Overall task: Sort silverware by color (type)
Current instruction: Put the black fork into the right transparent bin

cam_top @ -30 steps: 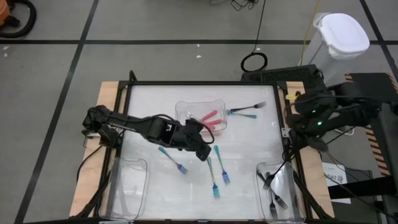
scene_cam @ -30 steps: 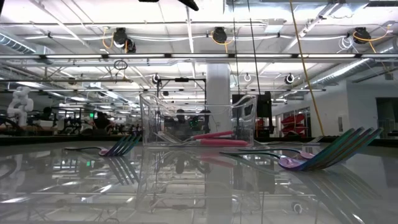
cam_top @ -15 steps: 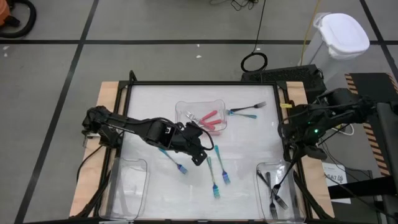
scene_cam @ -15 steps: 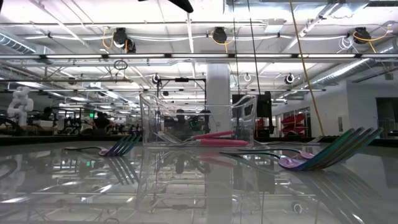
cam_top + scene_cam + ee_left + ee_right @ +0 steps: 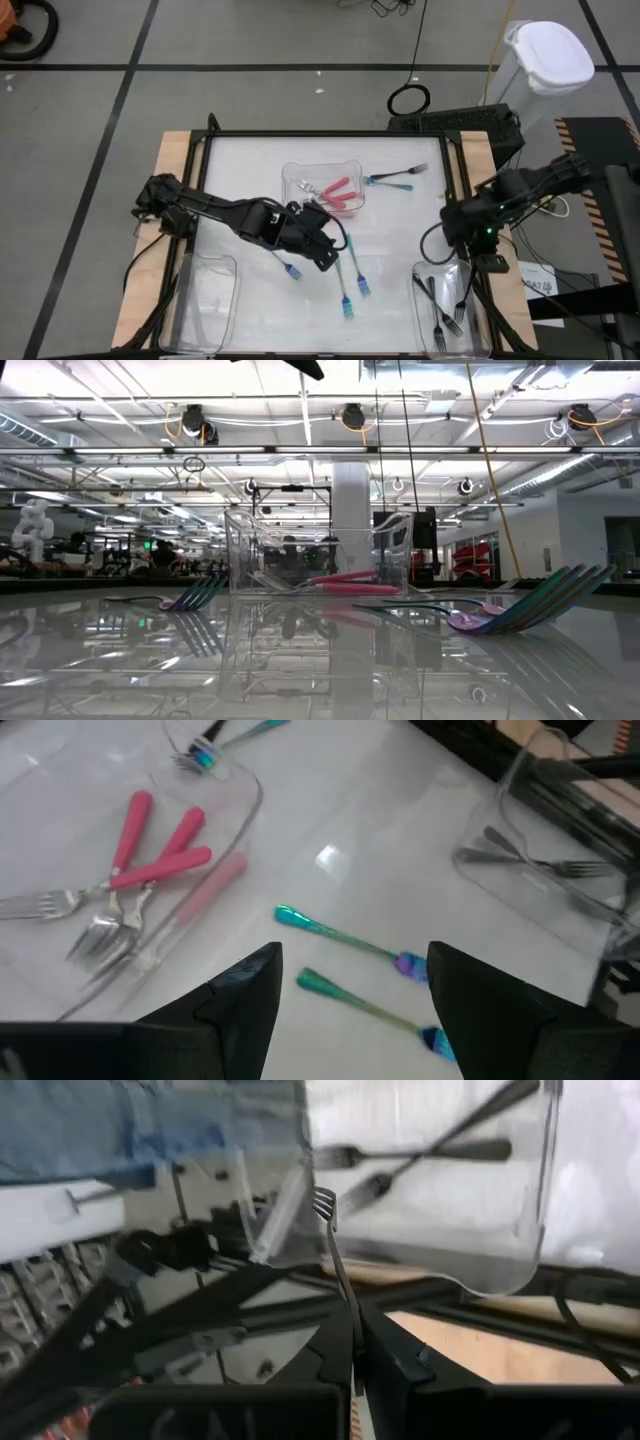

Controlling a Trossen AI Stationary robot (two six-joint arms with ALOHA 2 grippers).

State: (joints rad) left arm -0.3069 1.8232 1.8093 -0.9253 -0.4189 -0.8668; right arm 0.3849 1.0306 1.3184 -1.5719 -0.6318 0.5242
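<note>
Your right gripper (image 5: 352, 1342) is pinching a grey fork (image 5: 334, 1245), handle hidden between its fingers; your left gripper (image 5: 350, 982) is hovering wide open over teal forks (image 5: 345, 942).

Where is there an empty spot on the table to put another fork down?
The near-left clear tray holds nothing. Bare tabletop lies between the pink forks' tray and the left edge. It is crowded in the middle, where the open left pincer hovers over teal forks, and near right, where the right pincer holds a grey fork by the grey-fork tray.
</note>
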